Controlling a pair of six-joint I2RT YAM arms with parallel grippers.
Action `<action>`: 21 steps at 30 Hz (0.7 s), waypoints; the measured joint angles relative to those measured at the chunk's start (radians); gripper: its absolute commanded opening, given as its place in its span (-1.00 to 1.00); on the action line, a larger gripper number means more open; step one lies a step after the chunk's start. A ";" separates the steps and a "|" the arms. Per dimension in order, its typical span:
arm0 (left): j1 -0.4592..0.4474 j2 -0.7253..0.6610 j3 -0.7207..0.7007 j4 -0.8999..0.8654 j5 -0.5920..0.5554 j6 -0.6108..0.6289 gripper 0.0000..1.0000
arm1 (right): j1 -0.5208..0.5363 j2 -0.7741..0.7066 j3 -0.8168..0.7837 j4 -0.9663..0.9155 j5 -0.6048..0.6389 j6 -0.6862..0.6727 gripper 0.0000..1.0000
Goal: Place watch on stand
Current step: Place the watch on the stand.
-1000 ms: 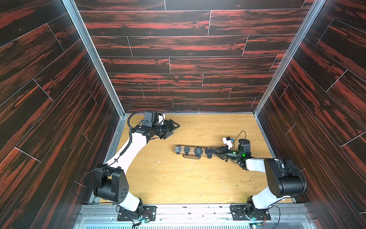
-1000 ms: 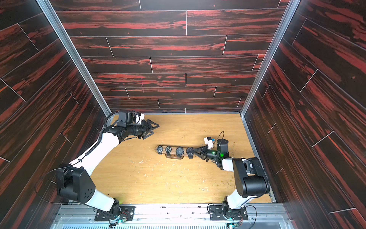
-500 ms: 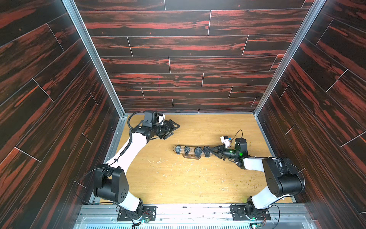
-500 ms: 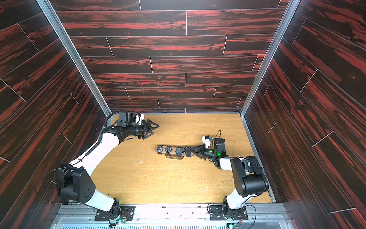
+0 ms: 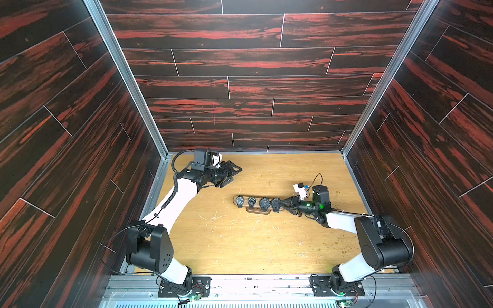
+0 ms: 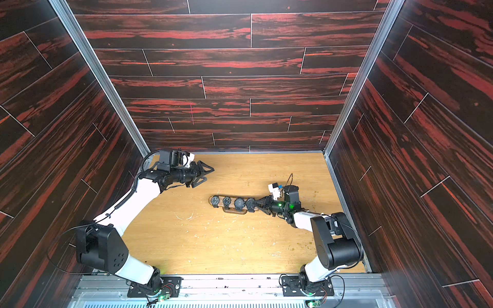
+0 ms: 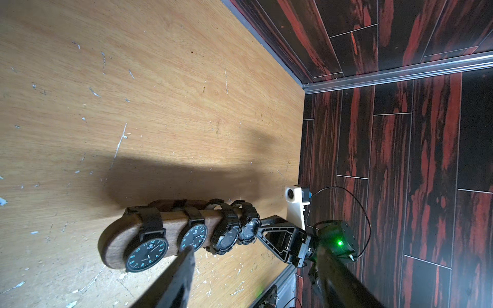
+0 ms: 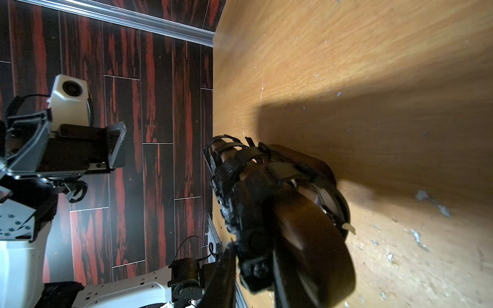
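Setting: scratched plywood table (image 5: 240,240), dark red-streaked plank walls.
Watch (image 5: 275,204): fourth on the stand (image 7: 170,232), at its end nearest the right gripper (image 5: 283,203).
Right jaws: at that watch; grip or release unclear.
Left gripper (image 5: 232,173): jaws spread, empty, well apart from stand.
Progress: apparently seated; withdrawal left.
Writing: dial brand unreadable.
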 measured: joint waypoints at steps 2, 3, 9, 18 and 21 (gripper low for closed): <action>0.000 0.000 0.000 0.000 0.000 0.000 0.48 | 0.013 -0.015 0.006 -0.037 0.018 -0.022 -0.43; 0.000 0.000 0.000 0.000 0.000 0.000 0.48 | 0.018 -0.020 0.008 -0.052 0.025 -0.030 -0.43; 0.000 0.000 0.000 -0.004 -0.002 0.006 0.50 | 0.029 -0.059 0.012 -0.137 0.060 -0.075 -0.37; 0.000 -0.010 0.000 -0.041 -0.032 0.045 0.53 | 0.029 -0.149 0.019 -0.299 0.134 -0.150 -0.22; 0.001 -0.021 0.000 -0.063 -0.056 0.060 0.55 | 0.029 -0.175 0.022 -0.343 0.155 -0.167 -0.20</action>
